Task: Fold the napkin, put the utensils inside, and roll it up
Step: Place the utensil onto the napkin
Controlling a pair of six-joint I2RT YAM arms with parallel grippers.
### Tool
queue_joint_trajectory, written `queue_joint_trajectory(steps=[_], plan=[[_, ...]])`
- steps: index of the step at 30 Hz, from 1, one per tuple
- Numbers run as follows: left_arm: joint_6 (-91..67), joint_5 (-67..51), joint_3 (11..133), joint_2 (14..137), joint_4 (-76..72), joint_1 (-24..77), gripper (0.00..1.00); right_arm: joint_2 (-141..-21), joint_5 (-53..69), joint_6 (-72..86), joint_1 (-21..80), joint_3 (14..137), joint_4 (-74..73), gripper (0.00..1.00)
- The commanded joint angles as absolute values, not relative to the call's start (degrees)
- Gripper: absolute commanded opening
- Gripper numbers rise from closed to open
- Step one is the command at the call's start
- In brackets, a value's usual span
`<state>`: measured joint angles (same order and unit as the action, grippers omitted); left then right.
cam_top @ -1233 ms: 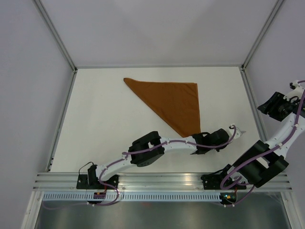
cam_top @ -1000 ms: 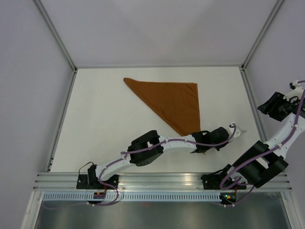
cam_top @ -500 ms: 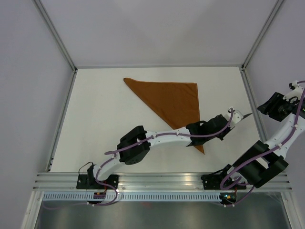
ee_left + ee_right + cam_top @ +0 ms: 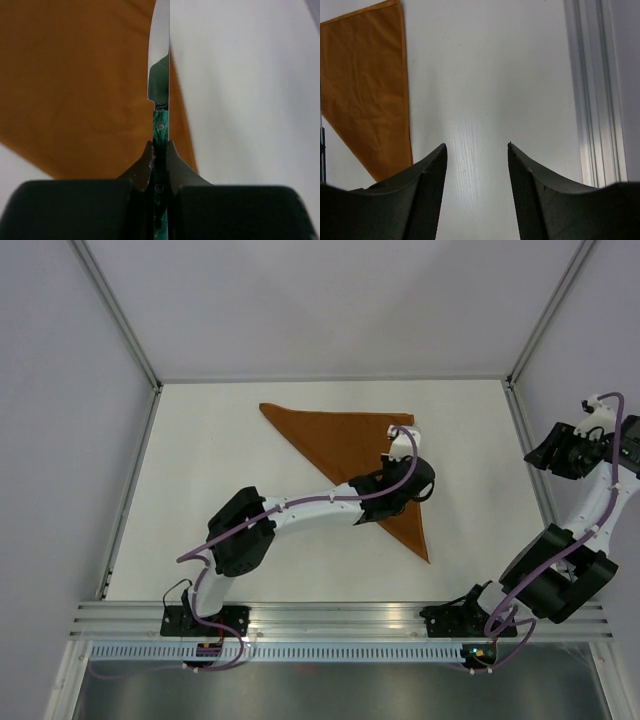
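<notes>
The rust-orange napkin [image 4: 350,445] lies folded into a triangle on the white table, one point toward the near right. My left gripper [image 4: 408,462] hovers over its right part, near the right edge. In the left wrist view the gripper [image 4: 160,150] is shut on the knife's teal-green handle [image 4: 161,132]. The silver blade [image 4: 161,55] points ahead, flat side to the camera, along the napkin's [image 4: 75,85] right border. The knife is hidden under the wrist in the top view. My right gripper [image 4: 542,454] is open and empty at the far right; its wrist view [image 4: 476,146] shows bare table between the fingers and the napkin [image 4: 365,85] at left.
Aluminium frame rails [image 4: 595,100] run along the table's right side close to my right gripper. Grey walls enclose the table on the left, back and right. The left arm's elbow [image 4: 240,530] stretches across the table's near middle.
My left gripper has carried the knife from beside the napkin's near tip up and left to over the napkin's right part. My right wrist has shifted slightly.
</notes>
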<state>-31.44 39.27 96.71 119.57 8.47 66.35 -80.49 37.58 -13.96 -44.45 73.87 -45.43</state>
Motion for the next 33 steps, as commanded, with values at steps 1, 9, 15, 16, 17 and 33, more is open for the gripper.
queue_joint_trajectory(steps=[1,9,15,16,17,33], plan=[[-49.7,46.8,93.5,113.5,17.3,63.6,0.02,-80.8,35.7,-14.8,-39.0,76.1,-43.4,0.58],[-75.9,49.9,94.0,114.9,35.4,58.4,0.02,-82.0,31.6,-12.4,-29.3,75.9,-40.3,0.57],[-88.5,46.9,99.2,119.9,48.2,54.8,0.02,-83.3,29.2,-11.4,-24.8,75.6,-39.2,0.57],[-88.9,46.5,99.8,120.3,48.7,54.2,0.02,-83.5,29.0,-11.4,-24.5,75.5,-39.0,0.57],[-90.4,46.0,100.1,120.8,49.4,54.0,0.02,-83.5,28.9,-11.3,-24.2,75.2,-39.0,0.57],[-95.1,41.8,107.3,129.7,56.3,51.4,0.02,-84.4,27.2,-11.6,-21.9,71.7,-36.3,0.56]])
